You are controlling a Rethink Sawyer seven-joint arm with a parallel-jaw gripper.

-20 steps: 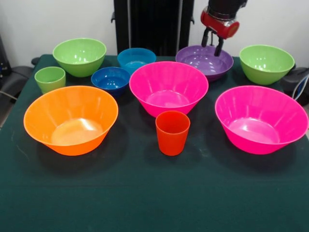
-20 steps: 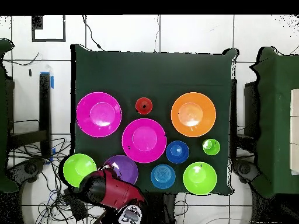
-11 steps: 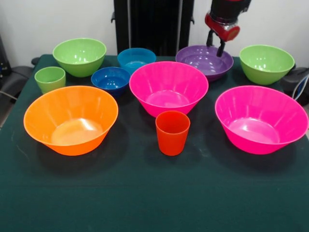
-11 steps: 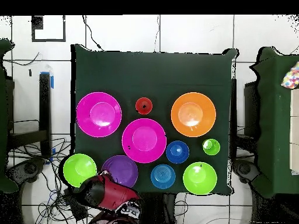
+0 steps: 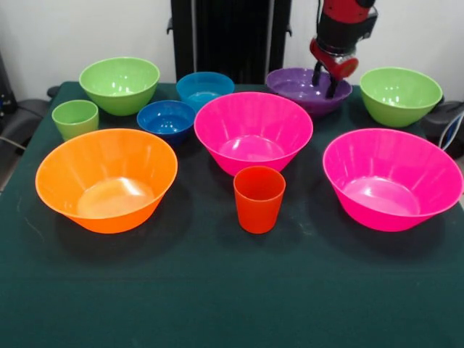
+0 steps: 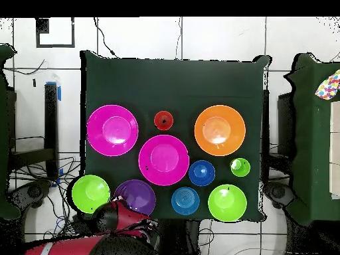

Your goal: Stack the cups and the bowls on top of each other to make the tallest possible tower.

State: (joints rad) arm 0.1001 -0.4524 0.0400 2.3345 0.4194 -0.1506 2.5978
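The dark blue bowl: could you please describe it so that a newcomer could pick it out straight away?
Start in the front view at the big orange bowl on the green-clothed table. Just behind its rim, toward the centre pink bowl, sits the dark blue bowl. It is smaller and deeper in colour than the light blue bowl behind it.

Bright, even light from above; soft shadows under bowls on table (image 5: pixel 217 304). Glare patch inside orange bowl (image 5: pixel 106 180), right of centre. Front view sharp w/ no edge distortion.
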